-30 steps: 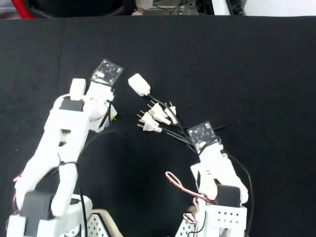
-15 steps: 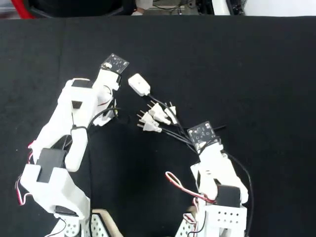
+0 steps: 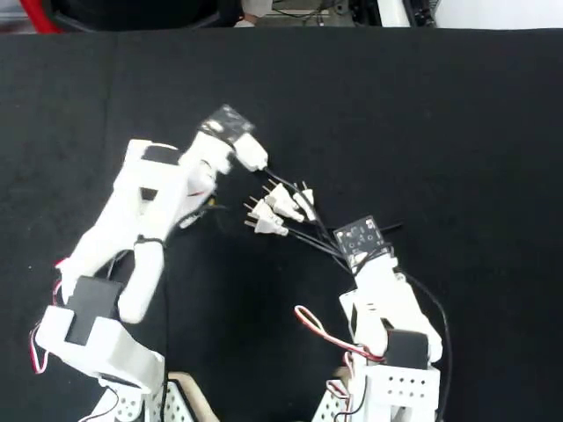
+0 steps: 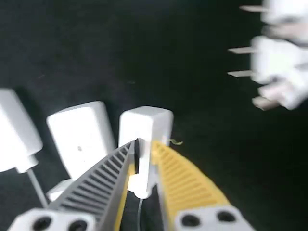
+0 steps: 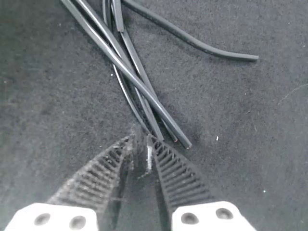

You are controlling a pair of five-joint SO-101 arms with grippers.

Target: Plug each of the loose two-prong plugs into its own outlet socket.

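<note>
Three white two-prong plugs (image 3: 274, 209) lie in a cluster at mid-table, their black cables (image 3: 318, 239) running back to my right arm (image 3: 387, 308). A white outlet socket (image 3: 249, 151) lies just beyond them, with my left arm's (image 3: 163, 189) wrist touching its left end. In the left wrist view my left gripper (image 4: 142, 144) is shut on a white outlet socket (image 4: 146, 122); two more white blocks (image 4: 82, 134) sit beside it and the plugs (image 4: 276, 57) lie further off. My right gripper (image 5: 141, 141) is shut, its tips resting at the ends of the black cables (image 5: 130, 72).
The black cloth table (image 3: 457, 132) stretches free to the right and far side. A red object (image 3: 35, 13) and dark gear lie beyond the table's far edge.
My left arm has swung right and forward, so its wrist now reaches the white socket's left end. The right arm, plugs and cables have not moved.
</note>
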